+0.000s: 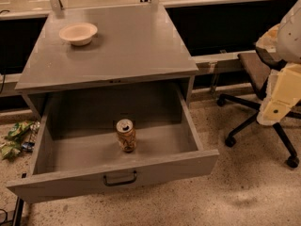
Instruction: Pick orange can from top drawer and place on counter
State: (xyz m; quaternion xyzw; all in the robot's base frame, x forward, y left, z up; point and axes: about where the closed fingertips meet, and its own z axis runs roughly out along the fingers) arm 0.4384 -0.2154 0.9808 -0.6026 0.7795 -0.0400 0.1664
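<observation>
One mottled orange can (126, 135) upright in boxy top drawer (169, 166), matte counter (131, 46), pincer (275, 108) far right, not holding the can, open or closed untellable.

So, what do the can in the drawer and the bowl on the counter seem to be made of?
The orange can looks like thin metal: silver pull-tab top, mottled printed label. The bowl seems ceramic or plastic, smooth off-white; I cannot tell which. The gripper, cream-coloured, hangs at the right edge, apart from both.
</observation>
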